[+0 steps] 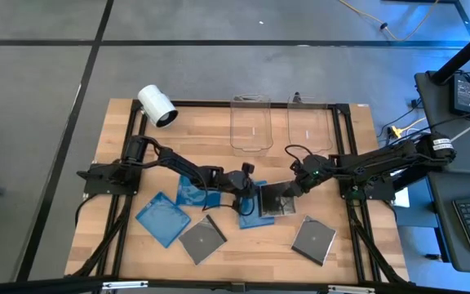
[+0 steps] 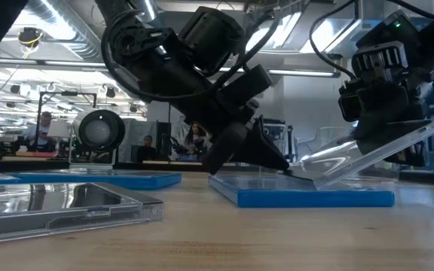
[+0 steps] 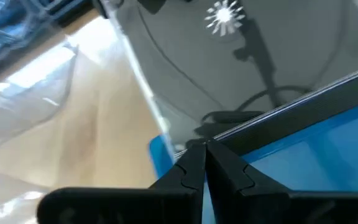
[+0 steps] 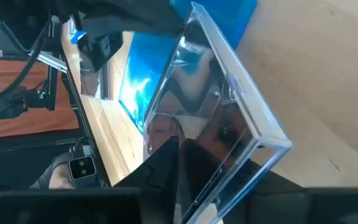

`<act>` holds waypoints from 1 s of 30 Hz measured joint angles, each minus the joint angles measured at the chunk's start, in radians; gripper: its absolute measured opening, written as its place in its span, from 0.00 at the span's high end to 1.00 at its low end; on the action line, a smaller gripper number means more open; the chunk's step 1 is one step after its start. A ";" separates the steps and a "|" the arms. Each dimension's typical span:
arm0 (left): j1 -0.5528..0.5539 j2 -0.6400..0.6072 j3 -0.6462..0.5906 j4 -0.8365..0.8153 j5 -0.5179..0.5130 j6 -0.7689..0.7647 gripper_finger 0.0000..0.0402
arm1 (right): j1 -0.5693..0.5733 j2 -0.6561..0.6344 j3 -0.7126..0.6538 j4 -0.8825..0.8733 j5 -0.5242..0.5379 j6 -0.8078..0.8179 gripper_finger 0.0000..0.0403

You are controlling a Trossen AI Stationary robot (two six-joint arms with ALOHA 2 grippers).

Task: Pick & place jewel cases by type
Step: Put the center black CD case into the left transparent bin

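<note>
A dark jewel case (image 1: 277, 200) is between the right hand's part-open fingers at one edge and tilted up off a blue jewel case (image 2: 300, 196) at mid-desk (image 1: 243, 249), seemingly so it can be lifted away for sorting. Its opposite low edge is met by the clenched left hand (image 2: 273, 160), apparently as a brace.

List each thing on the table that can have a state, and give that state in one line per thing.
Left gripper: shut, tip against the tilted dark case.
Right gripper: fingers part open around the dark case.
Dark case: tilted, one edge on a blue case.
Two clear bins: upright, empty.
Other dark cases: lying flat.
</note>
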 joint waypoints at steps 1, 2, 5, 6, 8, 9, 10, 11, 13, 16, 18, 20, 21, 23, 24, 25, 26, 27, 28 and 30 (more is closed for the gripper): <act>0.000 0.000 0.000 0.002 -0.016 0.016 0.97 | 0.000 0.000 0.000 0.000 -0.003 0.001 0.79; -0.001 0.000 0.000 0.007 -0.036 0.034 0.97 | 0.000 0.000 0.000 0.000 -0.005 0.004 0.79; -0.007 0.001 0.000 0.025 -0.103 0.091 0.98 | 0.000 0.000 0.000 0.000 -0.017 0.022 0.80; -0.009 -0.001 0.000 0.031 -0.129 0.111 0.98 | 0.001 0.000 0.000 -0.001 -0.018 0.021 0.80; -0.020 -0.005 0.000 0.035 -0.192 0.153 0.98 | 0.001 0.000 0.000 -0.001 -0.017 0.020 0.80; -0.025 -0.006 0.000 0.037 -0.216 0.170 0.98 | 0.001 0.000 0.000 -0.001 -0.017 0.019 0.80; -0.031 -0.013 0.000 0.032 -0.235 0.191 0.98 | 0.001 0.000 0.000 -0.002 -0.017 0.017 0.80; -0.036 -0.023 0.000 0.023 -0.249 0.208 0.98 | 0.001 0.000 0.000 -0.001 -0.016 0.012 0.80; -0.042 -0.038 0.000 0.027 -0.247 0.221 0.98 | 0.001 0.000 0.000 0.004 -0.015 -0.010 0.80; -0.042 -0.066 0.000 -0.004 -0.244 0.217 0.98 | 0.001 0.000 0.000 0.032 -0.009 -0.042 0.80; -0.040 -0.095 0.000 -0.033 -0.244 0.204 0.99 | 0.001 0.001 0.000 0.053 -0.008 -0.075 0.80; -0.035 -0.128 0.000 -0.073 -0.244 0.181 0.99 | 0.001 0.001 0.000 0.075 -0.005 -0.099 0.80; -0.032 -0.146 0.000 -0.097 -0.244 0.166 0.99 | 0.001 0.001 0.000 0.082 -0.001 -0.113 0.80; -0.029 -0.193 0.000 -0.165 -0.242 0.142 0.98 | 0.001 0.001 0.000 0.097 0.002 -0.138 0.80; -0.026 -0.218 0.000 -0.187 -0.241 0.130 0.98 | 0.000 0.001 0.000 0.104 0.003 -0.152 0.80; -0.024 -0.245 0.000 -0.206 -0.240 0.114 0.98 | 0.000 0.001 0.000 0.112 0.004 -0.166 0.80; -0.019 -0.276 -0.001 -0.234 -0.233 0.099 0.97 | 0.000 0.001 0.000 0.122 0.004 -0.180 0.80; -0.015 -0.308 -0.011 -0.242 -0.222 0.080 0.97 | 0.000 0.001 0.000 0.138 0.004 -0.191 0.80; -0.008 -0.339 -0.022 -0.240 -0.207 0.065 0.97 | 0.000 0.001 0.000 0.157 0.004 -0.199 0.80; 0.006 -0.416 -0.062 -0.245 -0.179 0.030 0.98 | 0.000 0.001 0.000 0.191 0.003 -0.221 0.80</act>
